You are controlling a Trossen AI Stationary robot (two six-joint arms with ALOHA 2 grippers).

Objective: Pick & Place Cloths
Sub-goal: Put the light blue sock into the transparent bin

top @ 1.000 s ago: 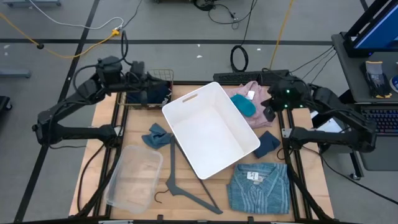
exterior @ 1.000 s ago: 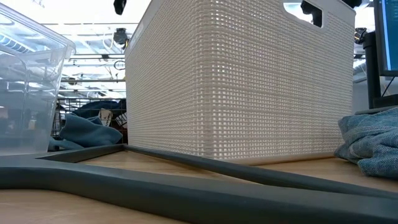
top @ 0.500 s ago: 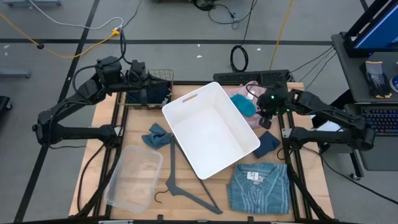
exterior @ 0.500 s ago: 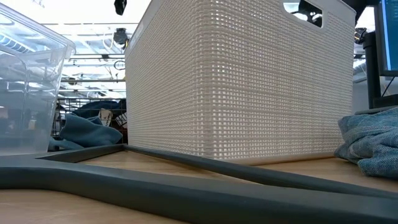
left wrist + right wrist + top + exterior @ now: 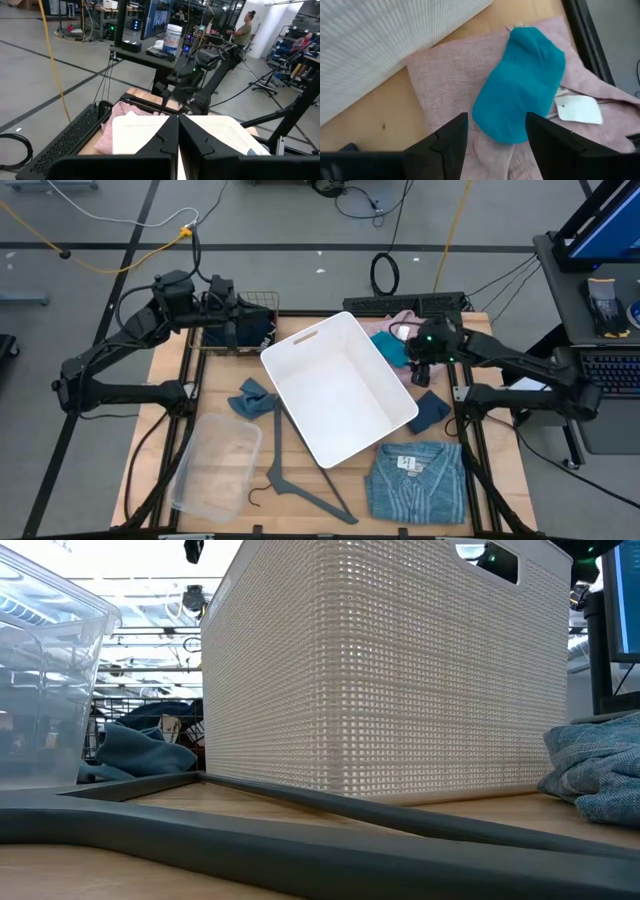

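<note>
Pink cloth [image 5: 450, 90] lies flat at the table's far right, and a teal cloth [image 5: 520, 105] rests on top of it. My right gripper [image 5: 497, 132] hovers open over the teal cloth's end, a finger on each side, slanting down; it shows beside the white basket [image 5: 340, 390]. A navy cloth [image 5: 432, 408], a blue striped shirt [image 5: 415, 480] and a blue cloth [image 5: 252, 398] lie on the table. My left gripper [image 5: 178, 135] is shut and holds nothing, raised over the far left corner [image 5: 232, 330].
The white basket stands mid-table, turned at an angle. A clear plastic tub [image 5: 215, 460] and a grey hanger [image 5: 300, 480] lie near the front left. A wire basket [image 5: 258, 305] with dark cloth stands at the far left. A person stands in the room beyond.
My right gripper has come down and moved toward the table's left, from beside the pink cloth to over the teal cloth, rolling as it went. The cloths have not moved.
</note>
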